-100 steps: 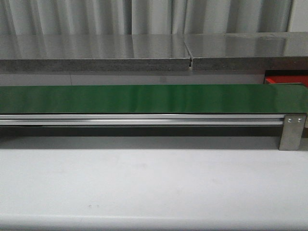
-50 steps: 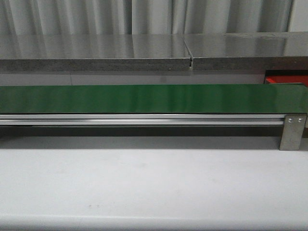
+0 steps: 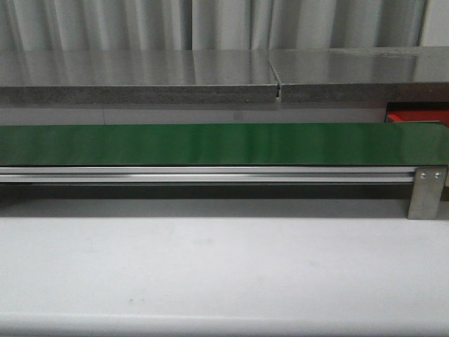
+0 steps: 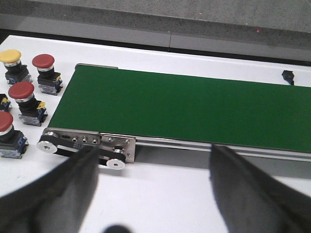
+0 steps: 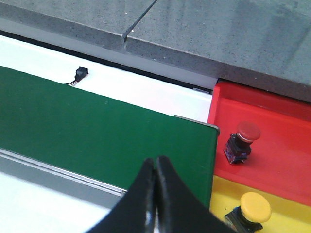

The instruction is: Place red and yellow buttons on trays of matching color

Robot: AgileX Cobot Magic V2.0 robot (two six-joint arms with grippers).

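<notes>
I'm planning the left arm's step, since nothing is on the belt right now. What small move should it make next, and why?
Probably swing the open left gripper toward the loose buttons beside the belt's end, perhaps the nearest red button. The green belt is bare. The red tray and yellow tray each already hold one matching button.

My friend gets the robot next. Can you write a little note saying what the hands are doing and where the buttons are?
Left gripper: open, holding nothing.
Right gripper: shut, holding nothing, over the right end of the green belt.
Done: one red button stands on the red tray; one yellow button on the yellow tray.
Left: beside the belt's left end wait three red buttons, one yellow and another only partly in view.
The belt carries no button right now.
</notes>
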